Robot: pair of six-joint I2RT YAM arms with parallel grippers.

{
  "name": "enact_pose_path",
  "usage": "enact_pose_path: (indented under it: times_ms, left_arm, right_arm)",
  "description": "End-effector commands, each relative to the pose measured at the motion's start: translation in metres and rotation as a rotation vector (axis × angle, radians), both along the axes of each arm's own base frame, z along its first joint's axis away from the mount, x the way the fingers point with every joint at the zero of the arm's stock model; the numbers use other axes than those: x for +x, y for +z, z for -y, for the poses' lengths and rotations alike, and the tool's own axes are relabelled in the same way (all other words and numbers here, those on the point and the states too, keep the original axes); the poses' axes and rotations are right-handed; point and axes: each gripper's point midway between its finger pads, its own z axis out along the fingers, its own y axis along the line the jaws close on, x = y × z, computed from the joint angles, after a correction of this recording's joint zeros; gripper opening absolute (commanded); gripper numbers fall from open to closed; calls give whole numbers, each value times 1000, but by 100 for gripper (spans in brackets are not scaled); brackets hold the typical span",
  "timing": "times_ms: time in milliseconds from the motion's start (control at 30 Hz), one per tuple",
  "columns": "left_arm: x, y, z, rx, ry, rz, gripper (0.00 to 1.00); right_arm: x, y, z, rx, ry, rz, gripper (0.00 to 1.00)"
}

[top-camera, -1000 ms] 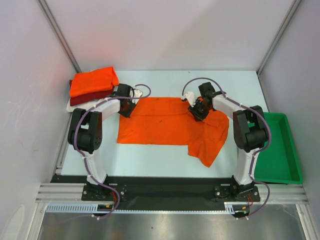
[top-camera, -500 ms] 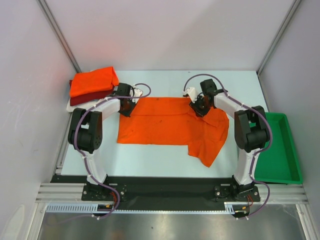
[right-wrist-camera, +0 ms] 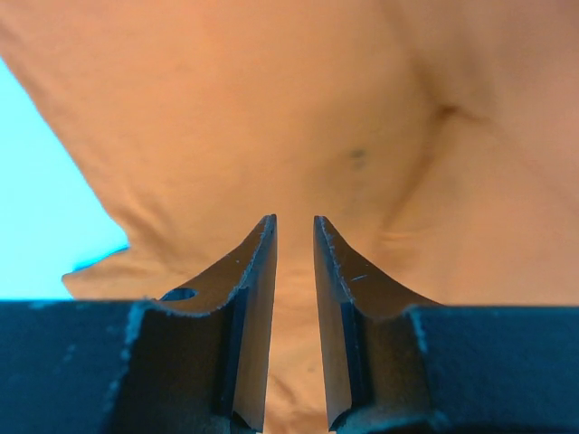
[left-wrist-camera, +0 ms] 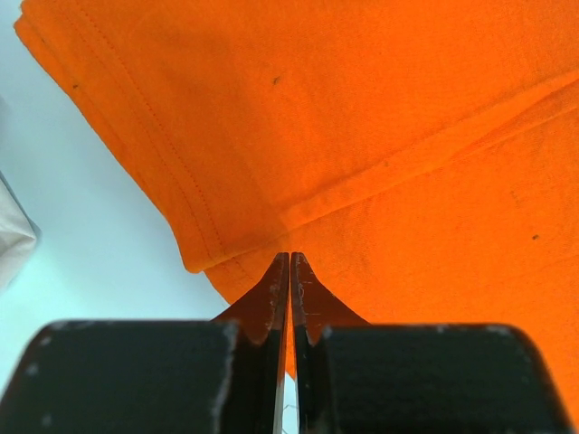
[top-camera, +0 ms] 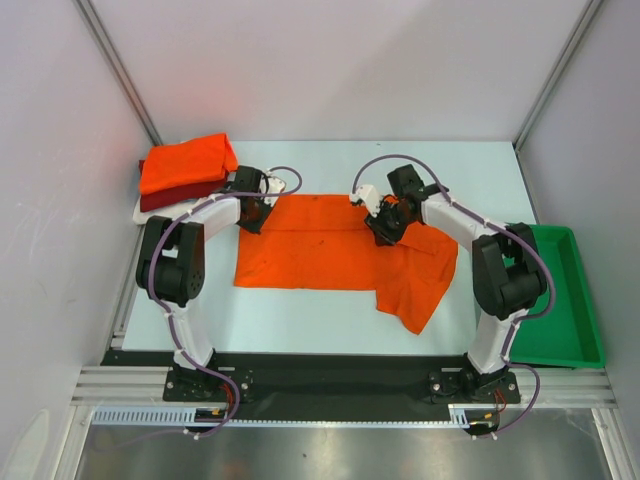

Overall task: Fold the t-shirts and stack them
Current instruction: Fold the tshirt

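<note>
Pinching far edge of orange t-shirt [top-camera: 320, 255]: left tool [left-wrist-camera: 289, 259].

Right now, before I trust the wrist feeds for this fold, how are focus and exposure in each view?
Top external: evenly lit and sharp, soft shadows only. Left wrist: the spread bright orange cloth t-shirt is crisp and saturated, its stitching legible. Right wrist: the same shirt looks washed-out peach and soft, seemingly too close to focus; the black fingers are sharper.
</note>
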Motion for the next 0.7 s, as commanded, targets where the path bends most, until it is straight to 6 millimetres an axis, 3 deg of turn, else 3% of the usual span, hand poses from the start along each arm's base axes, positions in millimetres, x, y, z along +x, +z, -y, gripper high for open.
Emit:
enact_pose_path:
  times_ms: [0,133,367,667]
  left_arm:
    - [10,12,3,-24,12,32,6]
    - [8,11,2,-18,13,27,6]
    - [8,8,-1,-4,13,19,6]
    - [9,4,-2,4,17,11,6]
  right_arm:
    - [-19,-5,-3,34,11,-68,27]
    - [-16,-22,4,21,-13,-103,28]
    - [10,-32,16,29,-78,-111,28]
    - [35,-29,31,28,-135,-77,29]
